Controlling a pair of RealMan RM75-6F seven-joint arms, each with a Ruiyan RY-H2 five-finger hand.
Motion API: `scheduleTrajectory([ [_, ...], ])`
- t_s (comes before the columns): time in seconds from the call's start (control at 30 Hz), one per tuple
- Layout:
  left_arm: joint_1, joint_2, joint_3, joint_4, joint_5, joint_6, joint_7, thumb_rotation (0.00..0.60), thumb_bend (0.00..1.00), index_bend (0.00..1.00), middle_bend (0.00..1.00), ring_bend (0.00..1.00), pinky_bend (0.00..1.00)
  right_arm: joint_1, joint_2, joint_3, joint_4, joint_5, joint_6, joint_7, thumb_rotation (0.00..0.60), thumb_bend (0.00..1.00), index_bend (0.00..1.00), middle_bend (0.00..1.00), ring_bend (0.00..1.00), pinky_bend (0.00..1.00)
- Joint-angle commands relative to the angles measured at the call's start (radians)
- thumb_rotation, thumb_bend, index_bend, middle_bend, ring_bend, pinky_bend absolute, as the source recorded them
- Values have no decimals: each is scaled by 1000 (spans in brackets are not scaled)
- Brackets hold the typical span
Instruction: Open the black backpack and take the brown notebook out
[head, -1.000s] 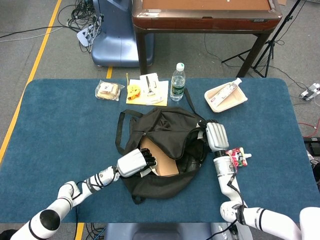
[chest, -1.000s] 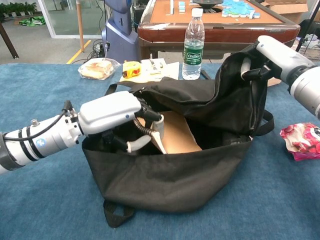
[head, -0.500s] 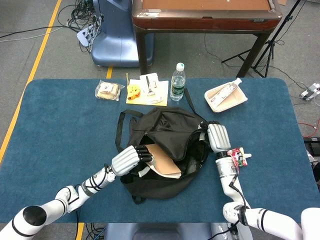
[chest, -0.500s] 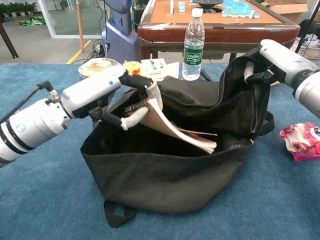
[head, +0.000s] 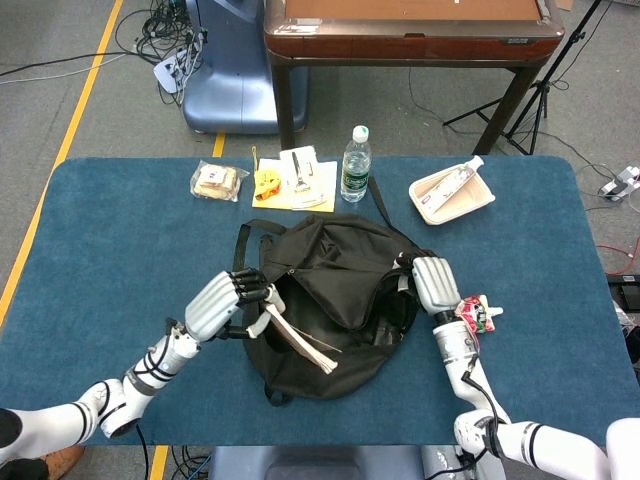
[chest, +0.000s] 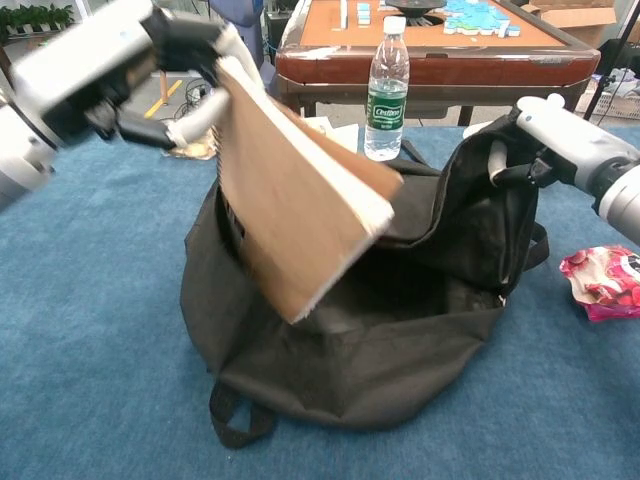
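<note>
The black backpack (chest: 350, 350) lies unzipped on the table, its mouth gaping and its right side pulled upright. The brown notebook (chest: 290, 200), closed with pale page edges showing, hangs tilted in the opening, its lower part still inside the bag.

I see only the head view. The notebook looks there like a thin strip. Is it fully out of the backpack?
Observer: In the chest view the brown notebook hangs tilted in the opening of the black backpack, its lower end still behind the front rim.
Operator: How does the left hand hold it?
Observer: The left hand grips it by the top edge, high near the frame's upper left, with the cover facing the chest camera.
Operator: And the right hand, does it hold the bag?
Observer: The right hand holds the raised side of the backpack, keeping the mouth open.
Operator: Is anything else inside?
Observer: The chest view shows only dark lining; I cannot tell more.
</note>
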Motion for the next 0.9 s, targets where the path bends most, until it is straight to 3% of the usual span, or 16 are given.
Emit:
scheduleTrajectory([
  [0.03, 27, 75, -44, -73, -41, 2, 21, 600, 496, 640, 656, 495, 400, -8, 17, -41, -20, -64, 6, 19, 600, 973, 774, 484, 412, 327],
  [0.2, 52, 155, -87, -140, -84, -5, 24, 600, 495, 640, 657, 495, 400, -11, 52, -108, -74, -164, 2, 32, 600, 907, 745, 438, 367, 327],
  [0.3, 65, 193, -114, -172, -103, -4, 28, 600, 495, 640, 657, 495, 400, -9, 90, -164, -125, -219, -27, 20, 600, 801, 624, 364, 288, 323],
  [0.4, 76, 224, -135, -199, -121, -12, 36, 600, 495, 638, 657, 495, 400, -10, 136, -217, -179, -257, -58, -23, 600, 545, 375, 246, 183, 274],
  [0.47, 80, 238, -148, -213, -137, -29, 47, 600, 495, 637, 657, 495, 400, -18, 159, -243, -216, -281, -56, -46, 600, 240, 106, 101, 76, 206],
  [0.53, 80, 242, -162, -212, -154, -46, 67, 600, 495, 635, 657, 495, 400, -27, 176, -256, -246, -306, -39, -50, 600, 59, 2, 13, 12, 152],
  [0.57, 78, 243, -170, -209, -166, -61, 79, 600, 495, 634, 657, 495, 400, -35, 187, -262, -262, -328, -20, -47, 600, 16, 0, 0, 1, 131],
  [0.9, 27, 145, -250, -58, -237, -143, 200, 600, 495, 629, 657, 495, 400, -104, 309, -282, -352, -465, 155, 20, 600, 0, 0, 0, 0, 108],
])
